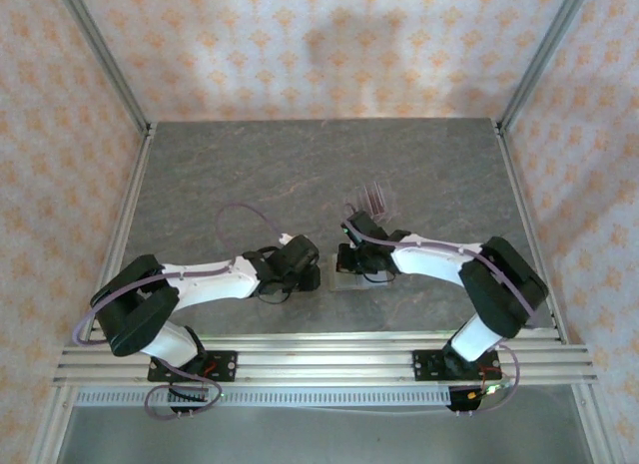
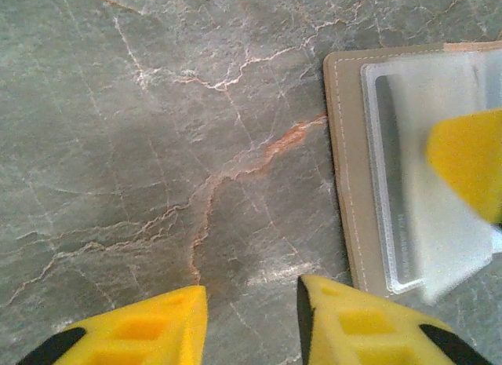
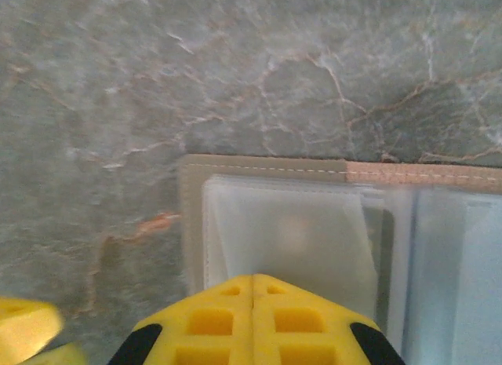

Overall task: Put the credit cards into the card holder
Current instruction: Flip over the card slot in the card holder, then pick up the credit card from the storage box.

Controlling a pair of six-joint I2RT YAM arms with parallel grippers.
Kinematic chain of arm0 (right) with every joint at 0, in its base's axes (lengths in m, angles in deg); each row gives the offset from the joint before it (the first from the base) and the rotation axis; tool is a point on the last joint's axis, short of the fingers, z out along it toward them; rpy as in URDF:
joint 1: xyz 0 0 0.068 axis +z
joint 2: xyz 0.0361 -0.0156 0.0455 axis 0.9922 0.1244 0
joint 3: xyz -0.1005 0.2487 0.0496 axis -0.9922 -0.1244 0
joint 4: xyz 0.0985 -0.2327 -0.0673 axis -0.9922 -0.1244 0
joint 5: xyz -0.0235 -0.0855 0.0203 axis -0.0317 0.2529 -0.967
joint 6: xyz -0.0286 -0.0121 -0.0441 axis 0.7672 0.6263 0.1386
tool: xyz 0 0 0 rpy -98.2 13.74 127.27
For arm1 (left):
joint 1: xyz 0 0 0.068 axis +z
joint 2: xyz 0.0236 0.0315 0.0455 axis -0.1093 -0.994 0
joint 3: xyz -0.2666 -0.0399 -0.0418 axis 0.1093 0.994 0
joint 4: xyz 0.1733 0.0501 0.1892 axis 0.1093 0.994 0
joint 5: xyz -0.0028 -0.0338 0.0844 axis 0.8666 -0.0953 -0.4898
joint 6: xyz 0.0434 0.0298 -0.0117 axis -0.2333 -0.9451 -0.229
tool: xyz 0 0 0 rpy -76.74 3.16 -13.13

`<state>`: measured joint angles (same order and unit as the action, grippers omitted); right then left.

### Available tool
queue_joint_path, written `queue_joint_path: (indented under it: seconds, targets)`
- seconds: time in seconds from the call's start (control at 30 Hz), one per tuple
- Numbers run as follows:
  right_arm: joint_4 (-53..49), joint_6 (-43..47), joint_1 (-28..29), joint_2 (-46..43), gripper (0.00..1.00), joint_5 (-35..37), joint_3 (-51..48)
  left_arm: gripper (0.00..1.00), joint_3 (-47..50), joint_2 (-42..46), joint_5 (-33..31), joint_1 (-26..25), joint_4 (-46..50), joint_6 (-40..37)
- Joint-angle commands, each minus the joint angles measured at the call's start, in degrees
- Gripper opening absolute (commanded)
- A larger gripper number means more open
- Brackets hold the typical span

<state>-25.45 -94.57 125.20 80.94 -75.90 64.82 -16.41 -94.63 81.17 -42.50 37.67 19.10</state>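
Note:
The card holder point(image 1: 349, 283) lies open and flat on the table between the two arms, its tan border point(image 2: 345, 145) framing clear plastic sleeves. My right gripper point(image 3: 252, 280) is shut, fingertips together right over a clear sleeve, with the tan edge of the card holder point(image 3: 267, 165) beyond it. I see nothing between its fingers. My left gripper point(image 2: 252, 302) is open over bare table just left of the holder, holding nothing. A dark strip shows under the sleeves; I cannot tell whether it is one of the credit cards.
A clear slotted rack point(image 1: 374, 197) stands just behind the right gripper point(image 1: 351, 267), with thin dark slats in it too small to make out. The left gripper point(image 1: 312, 276) is close to the right one. Metal frame posts edge the grey marble table point(image 1: 250, 175).

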Motion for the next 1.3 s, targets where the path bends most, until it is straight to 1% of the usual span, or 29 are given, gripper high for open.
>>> queue_joint_path:
  seconds: [0.0, 0.1, 0.13, 0.17, 0.2, 0.23, 0.33, 0.43, 0.57, 0.67, 0.9, 1.13, 1.27]
  targets:
    - [2.1, -0.5, 0.1, 0.7, 0.04, 2.6, -0.7, 0.40, -3.0, 0.6, -1.8, -0.4, 4.0, -1.6]
    - [0.1, 0.6, -0.1, -1.4, 0.07, 3.2, 0.2, 0.43, -4.8, -0.7, -1.2, -0.5, 4.1, -2.4]
    - [-0.9, 1.0, -0.2, -3.4, 0.09, 3.6, 0.5, 0.44, -5.4, -1.5, -0.9, -0.6, 4.0, -2.7]
    - [-2.2, 1.5, -0.5, -5.6, 0.14, 4.3, 1.1, 0.45, -6.1, -2.3, -0.7, -0.7, 3.9, -3.0]
    - [-4.6, 2.3, -1.0, -8.1, 0.19, 5.7, 2.1, 0.45, -6.8, -3.1, -0.6, -0.9, 3.9, -3.2]
    - [-6.5, 3.0, -1.5, -9.8, 0.23, 7.2, 3.2, 0.46, -7.6, -3.8, -0.4, -1.1, 3.9, -3.5]
    - [-13.8, 5.5, -3.6, -13.4, 0.29, 12.6, 7.1, 0.47, -10.3, -6.6, -0.2, -1.5, 3.9, -4.4]
    - [-19.7, 8.5, -6.1, -13.6, 0.34, 16.1, 11.6, 0.47, -13.2, -10.0, -0.4, -1.8, 4.4, -5.2]
    - [-25.0, 13.0, -7.6, -10.0, 0.42, 24.4, 18.1, 0.46, -14.9, -13.5, -1.3, -2.0, 4.9, -5.6]
    - [-27.4, 15.4, -9.4, -5.2, 0.44, 27.7, 22.9, 0.44, -14.7, -14.8, -2.0, -2.0, 4.7, -5.6]
    - [-28.7, 19.2, -12.1, 6.3, 0.44, 29.9, 34.0, 0.38, -12.3, -16.7, -1.9, -2.1, 2.5, -5.0]
    - [-31.9, 21.7, -14.3, 16.4, 0.36, 29.8, 43.9, 0.36, -10.0, -16.9, -1.4, -2.2, 0.4, -4.2]
    - [-32.4, 21.9, -15.3, 19.4, 0.33, 29.2, 45.9, 0.36, -9.5, -17.3, -0.9, -2.2, -0.5, -3.9]
